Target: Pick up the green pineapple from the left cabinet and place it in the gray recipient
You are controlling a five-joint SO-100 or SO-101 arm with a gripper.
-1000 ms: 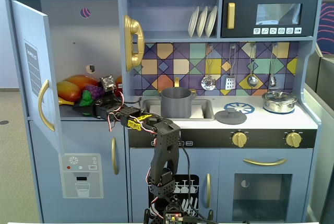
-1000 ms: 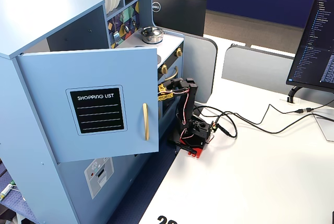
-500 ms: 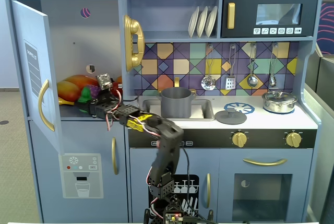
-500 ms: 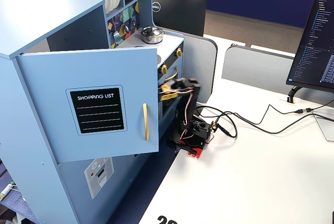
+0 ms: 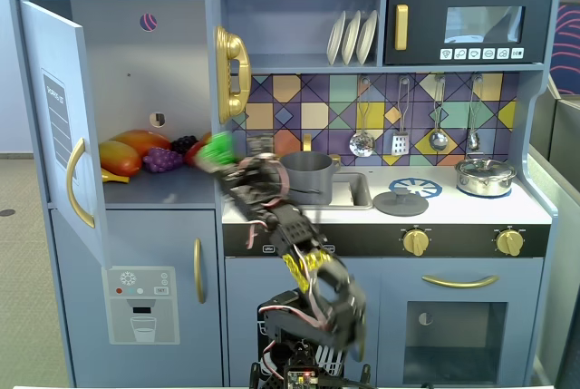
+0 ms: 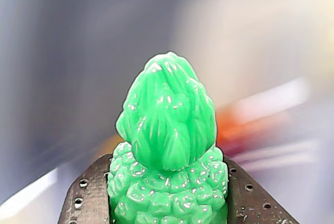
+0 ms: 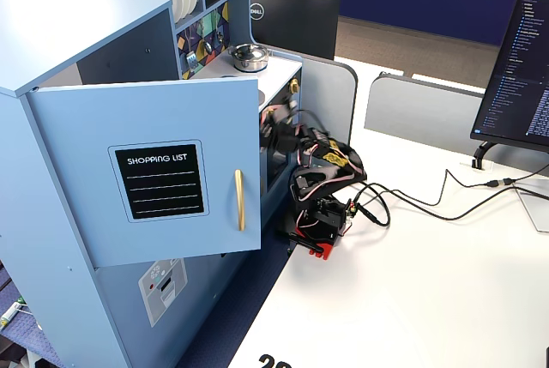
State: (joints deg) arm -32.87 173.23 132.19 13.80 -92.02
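Green pineapple is being gripped by the pincer, clamped on its bumpy body, crown pointing up in the wrist view; dark fingers are being seen on both sides of it. In a fixed view the pineapple is being shown left of centre, at the right edge of the left cabinet opening, just above shelf level and next to the cabinet wall. Background is being blurred in the wrist view, so motion is likely.

Cabinet door is being held wide open at frame left. Orange fruits and a purple grape bunch are being left on the shelf. The gray recipient is being seen just right of the pineapple, centre frame, in the sink. In another fixed view the pineapple is being hidden behind the door.

Step in hand, as judged: transfer, with the pick done and the placing not yet done. Next move is being judged as carrying rightward over the recipient's rim, then lowering and opening; clearing the cabinet wall and rim is being called for.
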